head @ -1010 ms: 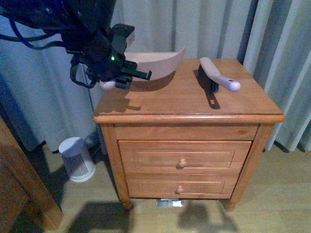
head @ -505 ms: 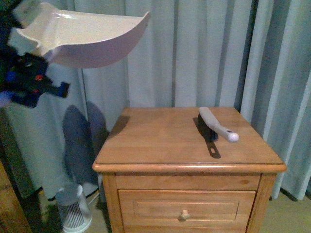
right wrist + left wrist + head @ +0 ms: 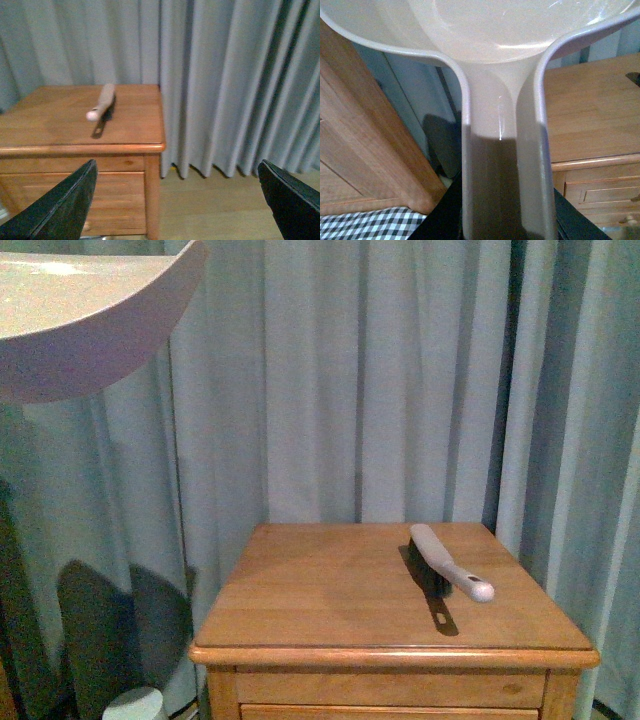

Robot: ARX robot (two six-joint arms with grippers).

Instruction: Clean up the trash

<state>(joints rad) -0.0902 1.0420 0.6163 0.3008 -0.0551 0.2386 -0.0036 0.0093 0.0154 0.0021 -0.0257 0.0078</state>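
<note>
Because the dustpan (image 3: 80, 330) is carried high and out past the bench's (image 3: 300, 620) left edge, the front view shows only its curved underside and lip against the curtain (image 3: 350, 390). Held roughly level like that, it would keep whatever it carries from sliding out; whether it carries anything I cannot tell. The brush (image 3: 448, 565) lies on the right half of the bench, bristles near the rear edge, handle knob aimed at the front right corner. The rest of the top shows bare wood. A pale round object (image 3: 135, 705) sits on the floor below the left front corner; its kind is unclear.

In the left wrist view the left end effector (image 3: 507, 231) is pinching the dustpan's (image 3: 520, 30) handle, only dark slivers of it showing on either side. Wooden furniture (image 3: 365, 150) with checked cloth (image 3: 365, 225) stands close on one side, the bench's (image 3: 590, 110) left edge on the other, so the gap between is probably tight.

In the right wrist view the right end effector (image 3: 177, 205) hangs spread wide and empty, facing the bench's (image 3: 60, 132) right edge, the brush (image 3: 102, 102) well apart from it. Open floor (image 3: 210, 210) lies between bench and curtain (image 3: 225, 85).
</note>
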